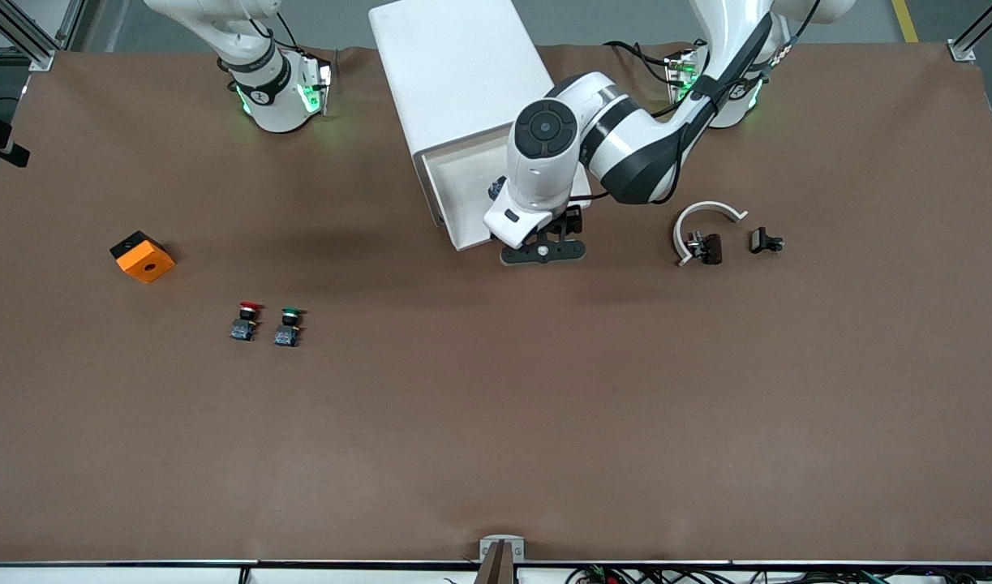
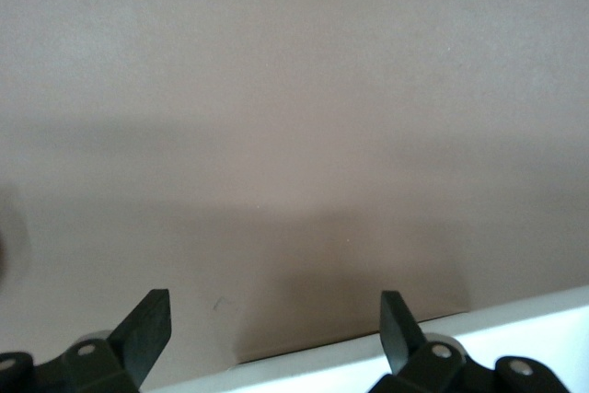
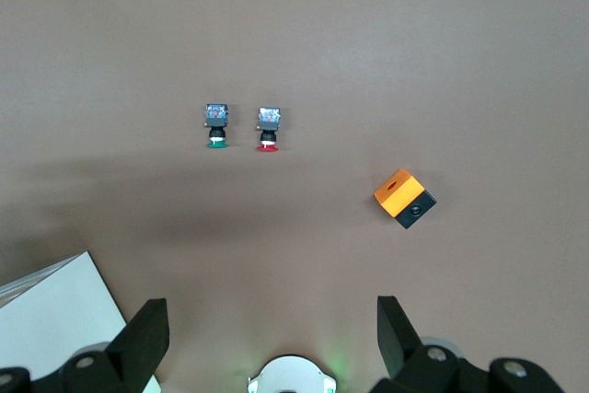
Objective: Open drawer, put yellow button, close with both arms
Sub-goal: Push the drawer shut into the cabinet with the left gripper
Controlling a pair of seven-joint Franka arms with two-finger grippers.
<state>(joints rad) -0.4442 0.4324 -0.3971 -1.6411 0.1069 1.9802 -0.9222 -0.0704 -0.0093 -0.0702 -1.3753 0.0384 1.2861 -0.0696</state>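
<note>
The white cabinet (image 1: 455, 65) stands between the two arm bases. Its top drawer (image 1: 463, 174) is pulled out toward the front camera. My left gripper (image 1: 542, 250) is low at the drawer's front edge, open and empty. In the left wrist view the left gripper (image 2: 271, 306) shows its fingers wide apart over the white drawer front (image 2: 515, 333) and brown table. A small dark blue thing (image 1: 496, 188) lies in the drawer, mostly hidden by the left wrist; no yellow cap shows. My right gripper (image 3: 271, 315) waits open, high over its own base, out of the front view.
A red-capped button (image 1: 248, 319) and a green-capped button (image 1: 289, 324) lie side by side toward the right arm's end. An orange block (image 1: 143, 256) is nearer that end. A white arc piece (image 1: 702, 223) and small black parts (image 1: 765, 241) lie toward the left arm's end.
</note>
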